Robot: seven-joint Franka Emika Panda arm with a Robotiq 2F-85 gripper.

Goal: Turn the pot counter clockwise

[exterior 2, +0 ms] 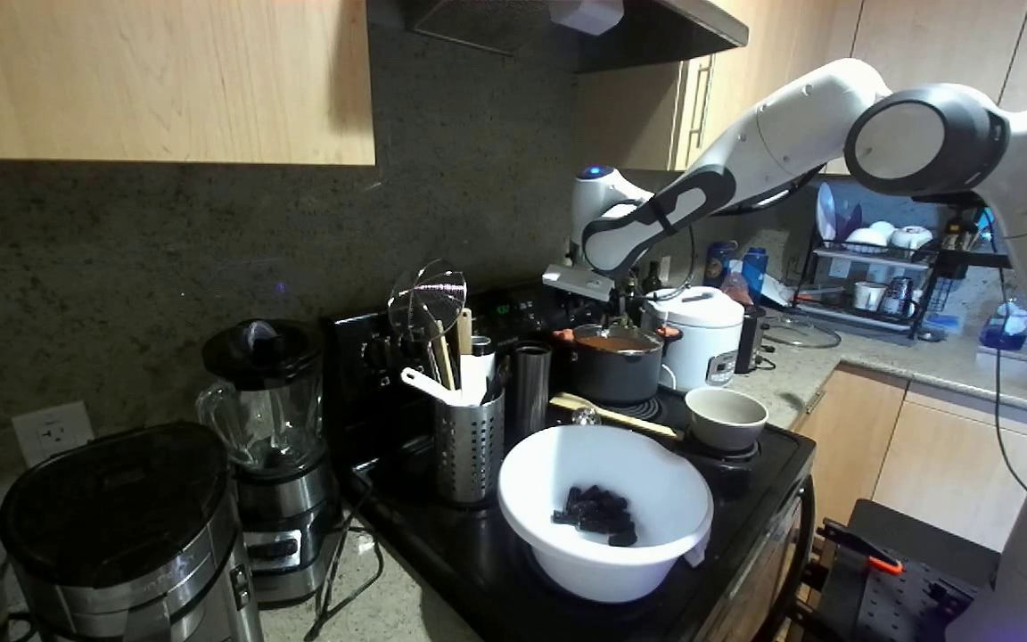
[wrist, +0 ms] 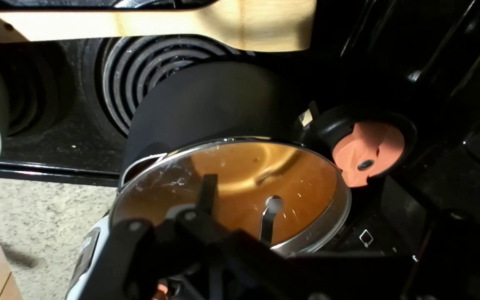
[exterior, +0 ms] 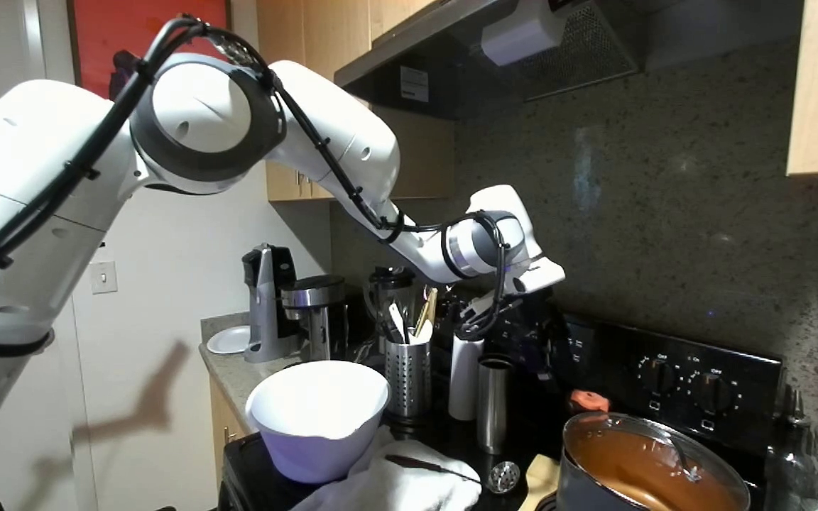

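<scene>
So, the pot (wrist: 206, 104) stands on the stovetop (wrist: 77, 155) with its glass lid (wrist: 240, 196) on, orange-brown showing through, and its dark wall sits beside or partly over a coil burner (wrist: 138, 73); I cannot tell which. One orange-gripped side handle (wrist: 369, 146) points toward the control panel (exterior: 686, 369); the opposite handle (exterior 2: 670, 334) shows in front of the white cooker (exterior 2: 701, 312) in an exterior view. How much of the counterclockwise turn is done, the pictures do not settle: nothing marks a starting angle or a finishing one, and no hold on either handle is visible. My guess is that the turn is left to do, and that it calls for catching a handle, or pushing against one, and swinging it round. The gripper (wrist: 211, 187) shows dark along the bottom of the wrist view, with one finger (wrist: 209, 202) in front of the lid, though whether it touches the glass is unclear. Any second finger is faint at best against the black, but the jaws are spread. Behind it, the arm (exterior: 345, 135) reaches in with its elbow (exterior: 203, 113) high in both exterior views; the forearm slopes down toward the stovetop, and the wrist (exterior: 483, 245) is bent so the gripper hangs somewhere above or close beside the pot, its depth hard to judge.
</scene>
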